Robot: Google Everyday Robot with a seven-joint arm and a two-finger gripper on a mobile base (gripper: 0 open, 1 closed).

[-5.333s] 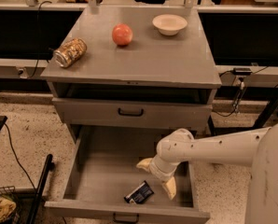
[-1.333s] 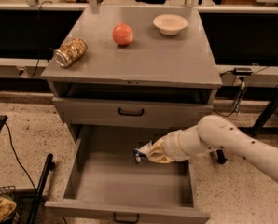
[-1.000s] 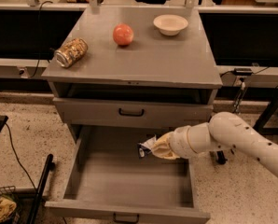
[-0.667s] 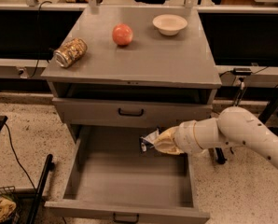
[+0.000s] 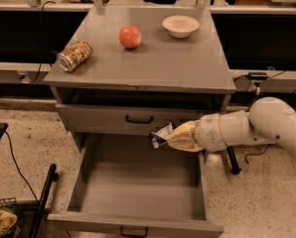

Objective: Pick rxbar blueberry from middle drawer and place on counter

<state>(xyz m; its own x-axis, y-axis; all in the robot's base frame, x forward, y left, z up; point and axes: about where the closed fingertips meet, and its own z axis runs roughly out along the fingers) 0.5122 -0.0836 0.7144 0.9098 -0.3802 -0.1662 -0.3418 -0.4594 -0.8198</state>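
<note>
Claw (image 5: 171,137) hangs over the open middle drawer (image 5: 138,185), just below the worktop's (image 5: 153,66) front edge and toward its front right corner. Its fingers are closed on the rxbar blueberry (image 5: 159,135), which sticks out to the left of the claw, in the air above the drawer and in front of the shallower drawer front (image 5: 108,118). 3 things sit on the worktop: a gold can (image 5: 74,56) lying on its side by the left edge, a red fruit (image 5: 130,36) near the middle toward the back, and a white bowl (image 5: 181,26) near the back right corner.
</note>
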